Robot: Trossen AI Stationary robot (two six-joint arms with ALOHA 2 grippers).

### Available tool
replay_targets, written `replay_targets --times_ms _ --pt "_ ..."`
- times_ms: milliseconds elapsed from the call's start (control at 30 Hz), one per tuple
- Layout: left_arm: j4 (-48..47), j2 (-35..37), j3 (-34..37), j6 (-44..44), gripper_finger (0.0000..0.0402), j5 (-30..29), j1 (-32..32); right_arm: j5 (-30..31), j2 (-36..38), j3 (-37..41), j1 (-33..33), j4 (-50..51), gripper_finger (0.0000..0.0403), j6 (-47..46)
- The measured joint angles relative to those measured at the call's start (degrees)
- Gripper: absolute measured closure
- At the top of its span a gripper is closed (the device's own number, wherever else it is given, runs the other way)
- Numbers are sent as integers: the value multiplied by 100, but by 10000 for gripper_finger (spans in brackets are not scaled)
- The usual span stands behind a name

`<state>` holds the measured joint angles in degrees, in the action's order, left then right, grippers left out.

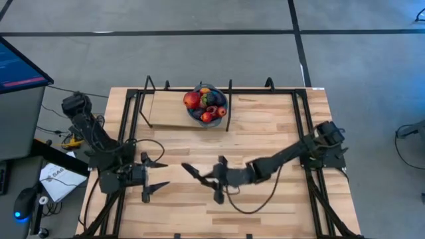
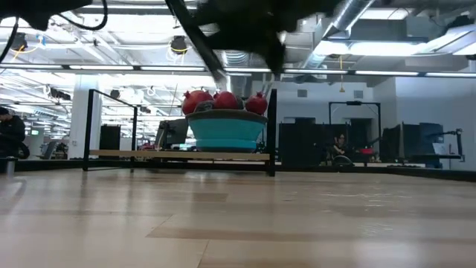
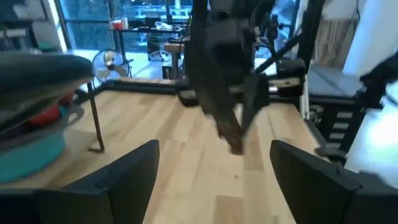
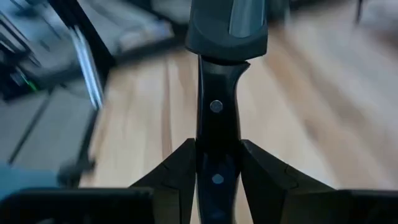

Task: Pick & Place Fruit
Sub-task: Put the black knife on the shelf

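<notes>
The fruit (image 1: 204,101), red, dark purple and orange pieces, is heaped in a round blue bowl (image 1: 193,114) near the table's far edge; the low view shows the red fruit (image 2: 223,100) above the bowl's rim (image 2: 227,119). My right gripper (image 1: 214,178) is over the table's middle, shut on a black-handled knife (image 1: 192,171) that points toward the left arm. My left gripper (image 1: 165,174) is open near the table's left side, facing the knife, and touches nothing. In the left wrist view my left gripper (image 3: 214,146) looks at the knife (image 3: 227,118). My right gripper pinches the knife's black riveted handle (image 4: 216,121) between its two fingers (image 4: 177,171). The fingers come roughly level from the table's right and lie along the handle. The blade end (image 4: 227,25) sticks out ahead of them. The knife (image 2: 208,52) is lifted clear of the table.
The bowl stands on a wooden board (image 1: 166,109) at the far edge, with black frame posts (image 1: 230,86) around it. Black frame rails (image 1: 126,133) run along the table's left and right sides. A cable (image 1: 255,206) trails under the right arm. People show in the room behind.
</notes>
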<state>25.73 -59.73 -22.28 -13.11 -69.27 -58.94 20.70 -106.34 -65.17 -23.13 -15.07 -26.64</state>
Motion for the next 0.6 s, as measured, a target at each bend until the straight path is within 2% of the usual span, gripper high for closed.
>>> replay_targets --times_ms 233,400,500,600 --pt "31 -118 -1 -530 103 -140 46 -681 9 0 675 -1751 300 1415" --pt "176 -118 -2 -1044 103 -116 772 -991 11 0 888 -2103 300 1827" --pt "398 -118 0 -1044 103 122 1313 -984 13 0 1003 -2201 300 2040" --pt "866 -118 -1 -588 103 747 1765 -870 13 0 1115 -2197 300 2146"
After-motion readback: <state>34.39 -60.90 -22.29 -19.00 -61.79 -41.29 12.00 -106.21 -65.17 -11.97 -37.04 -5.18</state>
